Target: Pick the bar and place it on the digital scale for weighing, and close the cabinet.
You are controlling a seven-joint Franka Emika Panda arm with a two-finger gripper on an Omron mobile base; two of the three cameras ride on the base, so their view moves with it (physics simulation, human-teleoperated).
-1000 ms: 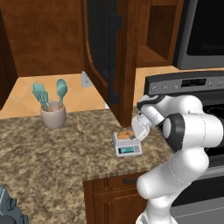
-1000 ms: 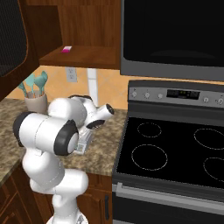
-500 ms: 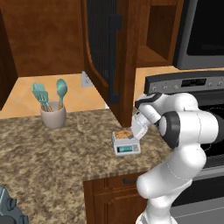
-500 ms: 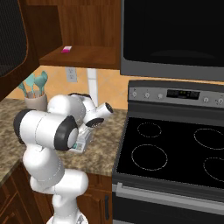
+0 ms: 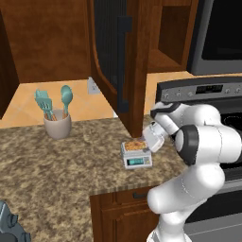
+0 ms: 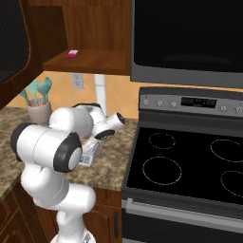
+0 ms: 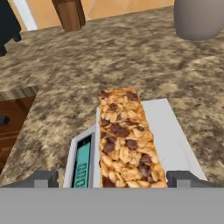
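Observation:
The orange-tan speckled bar [image 7: 124, 140] lies flat along the platform of the light grey digital scale [image 7: 164, 131], whose teal display [image 7: 82, 164] faces left in the hand view. My gripper [image 7: 114, 177] hovers just above the bar, open, one fingertip on each side and neither touching it. In the left base view the scale [image 5: 136, 154] sits on the granite counter with the bar [image 5: 135, 144] on top and the gripper [image 5: 147, 139] at its right. The cabinet door [image 5: 109, 56] with its dark handle [image 5: 124, 61] stands open above the counter.
A grey crock of teal utensils [image 5: 57, 124] stands at the back left of the counter [image 5: 56, 165]. The stove [image 6: 190, 161] lies to the right, under a microwave [image 6: 187, 38]. A wooden drawer with a dark pull [image 5: 139, 194] is below the counter edge.
The hand has shifted only slightly beside the scale. The bar stays resting on the platform and the cabinet door stays open.

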